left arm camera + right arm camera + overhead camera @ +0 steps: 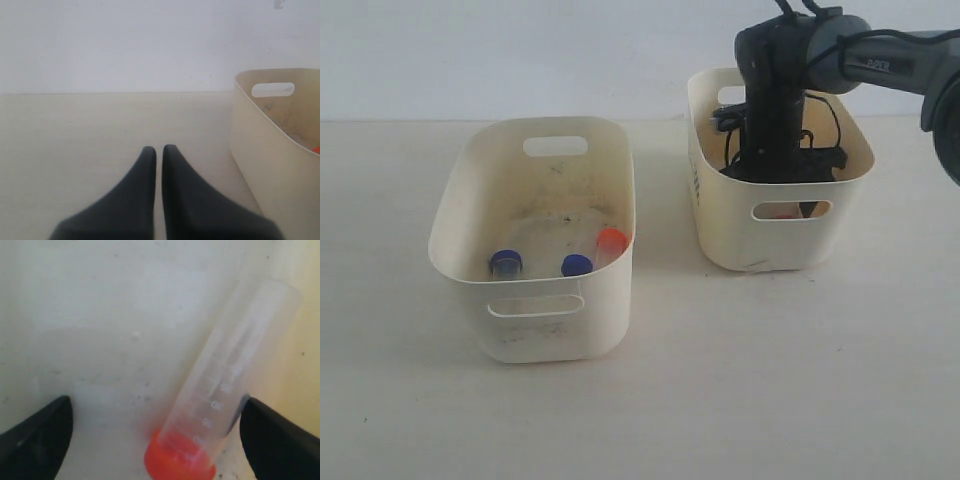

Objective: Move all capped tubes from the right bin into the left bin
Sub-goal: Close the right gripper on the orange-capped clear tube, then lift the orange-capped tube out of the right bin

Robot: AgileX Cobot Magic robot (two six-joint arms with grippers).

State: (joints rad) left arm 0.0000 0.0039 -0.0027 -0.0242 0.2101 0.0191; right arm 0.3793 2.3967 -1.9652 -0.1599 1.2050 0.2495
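2 right fingers stand wide apart inside the right bin, open and clamping nothing. Between them lies 1 capped tube, clear, with printed graduations and an orange-red cap. It lies slantwise on the yellowish floor, close against 1 finger and well apart from the other. Whether that finger touches it cannot be told. The cap is cut off by the picture's edge, and the tube's other end is blurred.

In the exterior view the right arm reaches straight down into this bin, which sits on the right and farther back on the worktop. The bin's near wall hides most of the fingers there, and only a patch of orange-red and a dark fingertip show through the near handle slot.

2 left fingers are closed, with the tips almost together and nothing between them, over bare worktop. They lie outside the exterior view.

Just beside them stands the left bin, cut off at the picture's edge. In the exterior view it sits on the left, nearer, with dark grime on its floor. It holds 3 capped tubes: 2 with blue caps and 1 orange-red. Their clear bodies are hard to make out.
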